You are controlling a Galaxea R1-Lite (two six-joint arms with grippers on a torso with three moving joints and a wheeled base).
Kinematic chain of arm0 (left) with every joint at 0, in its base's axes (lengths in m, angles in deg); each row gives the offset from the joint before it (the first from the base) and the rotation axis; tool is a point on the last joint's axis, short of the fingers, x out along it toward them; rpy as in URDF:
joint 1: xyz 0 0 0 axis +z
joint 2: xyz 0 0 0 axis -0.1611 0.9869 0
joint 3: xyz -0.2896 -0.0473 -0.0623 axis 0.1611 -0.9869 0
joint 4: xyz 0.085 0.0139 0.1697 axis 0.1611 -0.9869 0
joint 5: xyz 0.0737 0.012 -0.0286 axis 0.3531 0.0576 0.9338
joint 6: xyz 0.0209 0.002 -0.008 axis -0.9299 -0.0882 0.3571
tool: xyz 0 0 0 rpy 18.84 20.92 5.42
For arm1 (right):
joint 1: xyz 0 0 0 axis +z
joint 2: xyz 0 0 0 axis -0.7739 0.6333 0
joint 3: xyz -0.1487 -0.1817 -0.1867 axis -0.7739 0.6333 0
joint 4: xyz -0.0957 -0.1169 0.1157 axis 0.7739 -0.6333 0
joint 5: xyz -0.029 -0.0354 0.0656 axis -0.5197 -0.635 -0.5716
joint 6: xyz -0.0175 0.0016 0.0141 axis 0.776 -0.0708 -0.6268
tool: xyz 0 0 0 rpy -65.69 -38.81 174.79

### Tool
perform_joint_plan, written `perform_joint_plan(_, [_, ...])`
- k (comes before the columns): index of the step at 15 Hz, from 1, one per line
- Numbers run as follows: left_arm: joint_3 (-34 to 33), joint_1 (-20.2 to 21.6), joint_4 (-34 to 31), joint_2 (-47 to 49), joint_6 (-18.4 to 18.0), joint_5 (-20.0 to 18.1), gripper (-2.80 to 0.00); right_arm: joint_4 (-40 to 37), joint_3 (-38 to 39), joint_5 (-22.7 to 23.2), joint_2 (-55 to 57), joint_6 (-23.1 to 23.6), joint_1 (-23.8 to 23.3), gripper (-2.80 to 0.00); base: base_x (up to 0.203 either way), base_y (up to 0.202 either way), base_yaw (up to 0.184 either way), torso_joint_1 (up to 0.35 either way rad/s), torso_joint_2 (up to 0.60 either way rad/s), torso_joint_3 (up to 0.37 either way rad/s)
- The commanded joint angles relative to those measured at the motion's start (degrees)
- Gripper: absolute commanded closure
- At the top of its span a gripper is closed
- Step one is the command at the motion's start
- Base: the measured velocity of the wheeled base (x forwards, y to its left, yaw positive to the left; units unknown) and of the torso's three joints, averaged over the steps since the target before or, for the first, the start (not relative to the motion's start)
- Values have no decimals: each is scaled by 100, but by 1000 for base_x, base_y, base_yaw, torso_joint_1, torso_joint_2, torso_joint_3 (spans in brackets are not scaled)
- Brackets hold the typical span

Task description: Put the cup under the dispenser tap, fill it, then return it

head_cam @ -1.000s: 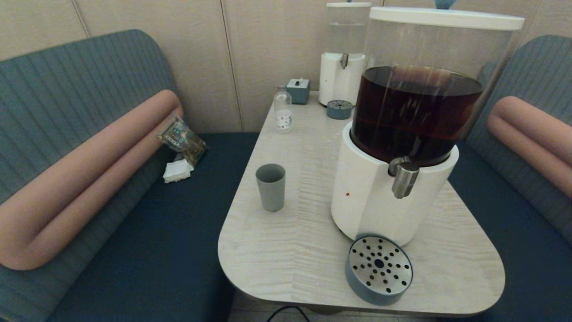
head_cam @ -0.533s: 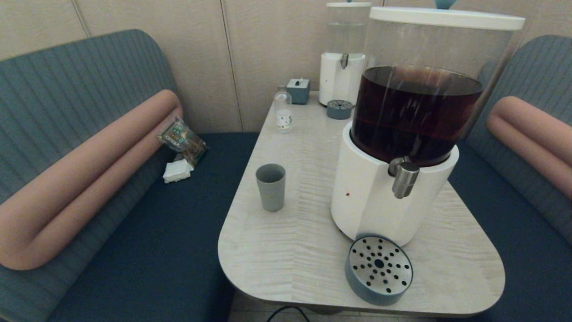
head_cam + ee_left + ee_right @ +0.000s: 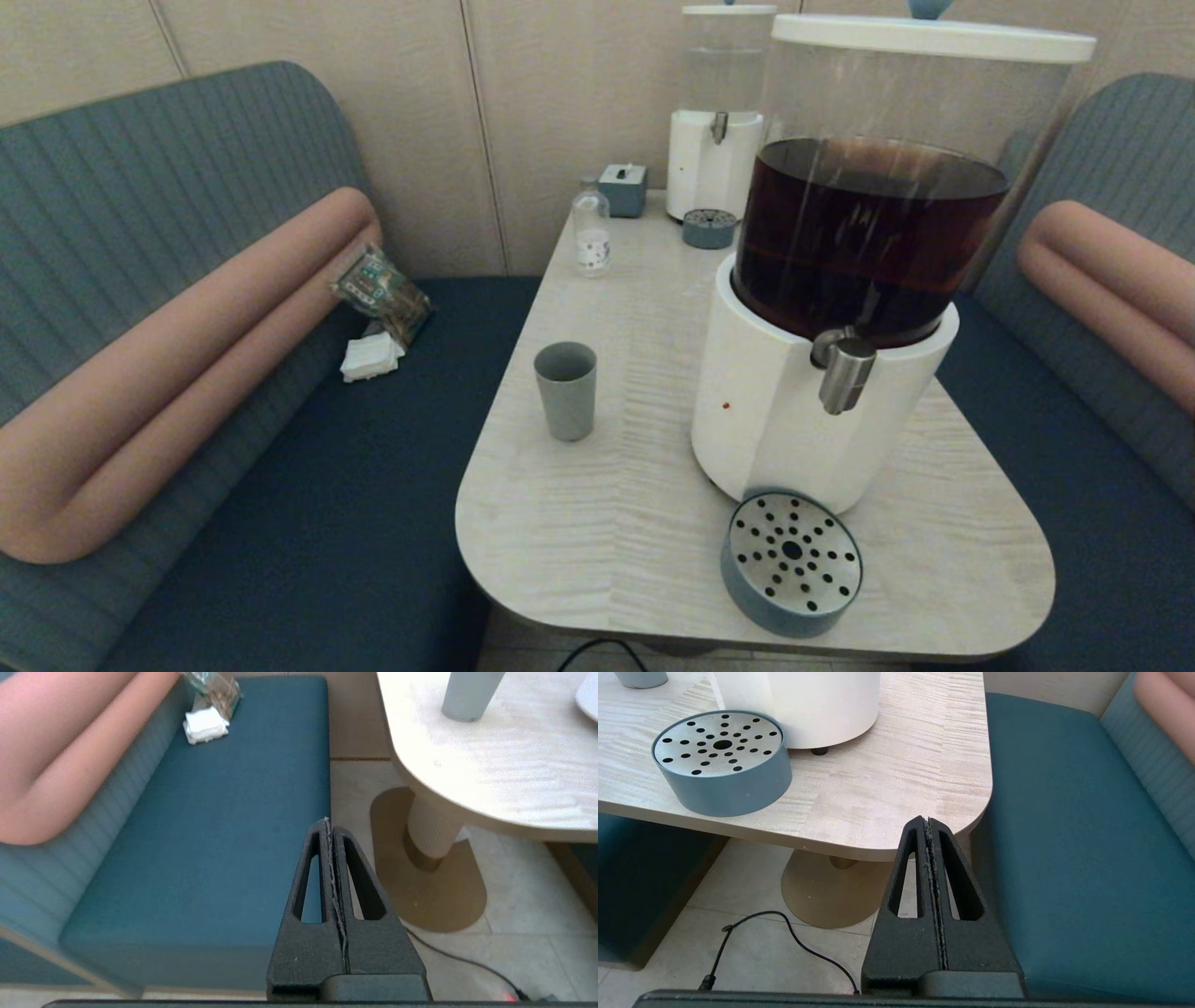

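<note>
On the pale wooden table point(image 3: 579, 523), the cup point(image 3: 565, 389) is standing upright and alone, well to the left of the big dispenser point(image 3: 822, 401) with the dark brown liquid. Across the head views of the last second nothing on the tabletop is shifting: the cup, the dispenser tap point(image 3: 845, 373) and the round perforated drip tray point(image 3: 792, 563) beneath it are sitting exactly where they were. Neither arm is showing in the head view. The left gripper point(image 3: 330, 826) is hanging low beside the table, over the edge of the blue bench seat point(image 3: 224, 849), its jaws pressed fully together and holding nothing. The right gripper point(image 3: 927, 823) is parked below the table's near right corner, likewise closed and empty. With the cup sitting away from the tap and no hand near it, either the task is only starting or the cup is already back; its contents are not visible.
</note>
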Motion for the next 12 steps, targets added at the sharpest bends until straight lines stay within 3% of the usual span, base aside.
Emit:
perform_joint_plan(1, [-23,3,70,10,-6,5,0,0,0,3,-4,3,2,0,0,0,0,0,0,0])
perform_joint_plan(12, [-40,0,124,10,46,14,0,9,4,3,5,-14,2,0,0,0,0,0,0,0])
